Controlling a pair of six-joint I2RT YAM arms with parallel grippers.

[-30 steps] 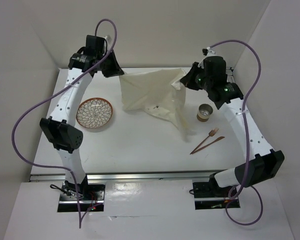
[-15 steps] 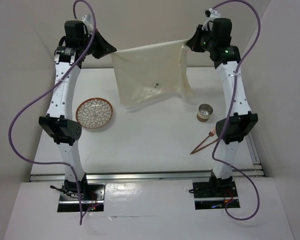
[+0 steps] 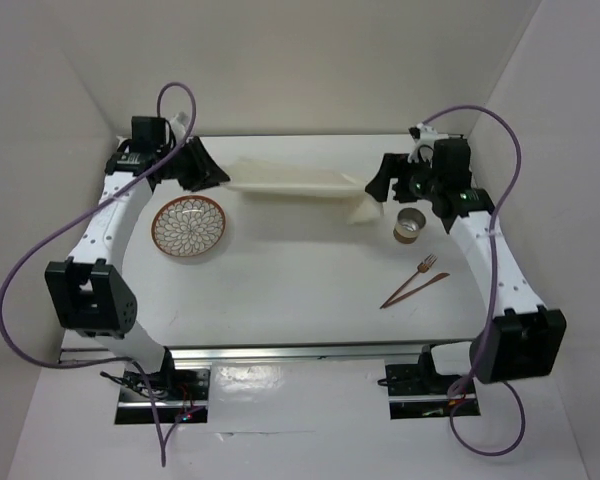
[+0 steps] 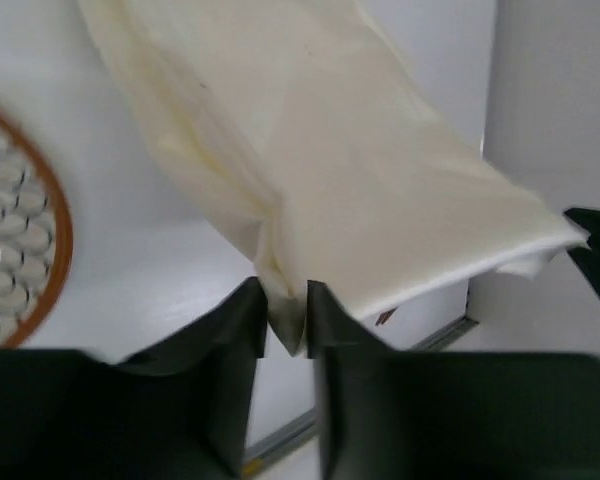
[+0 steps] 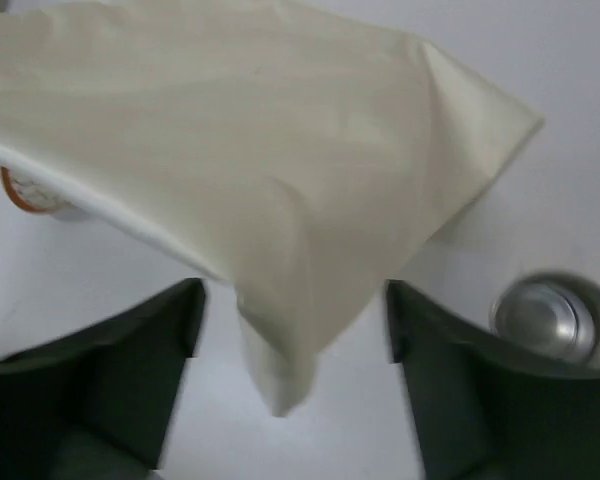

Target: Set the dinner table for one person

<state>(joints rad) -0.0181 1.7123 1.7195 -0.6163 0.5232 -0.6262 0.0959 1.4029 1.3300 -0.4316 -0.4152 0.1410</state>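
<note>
A cream cloth (image 3: 290, 182) hangs just above the back of the white dinner table (image 3: 280, 300), stretched between my two grippers. My left gripper (image 3: 220, 181) is at its left corner. In the left wrist view the left gripper (image 4: 287, 300) stands a little open, with the corner of the cloth (image 4: 360, 180) still between its fingers. My right gripper (image 3: 370, 192) is at the right end. The right wrist view shows the right gripper (image 5: 295, 300) wide open, and a corner of the cloth (image 5: 230, 150) droops free between the fingers without touching them.
A patterned plate with an orange rim (image 3: 189, 226) lies left of centre, also at the left edge of the left wrist view (image 4: 10, 230). A metal cup (image 3: 411, 225) stands right of the cloth (image 5: 555, 320). A copper fork (image 3: 427, 264) and knife (image 3: 412, 290) lie at the right.
Both arms have come down from holding the cloth high and spread; it now hangs low over the table. Both grippers have opened, the right one fully off its corner.
</note>
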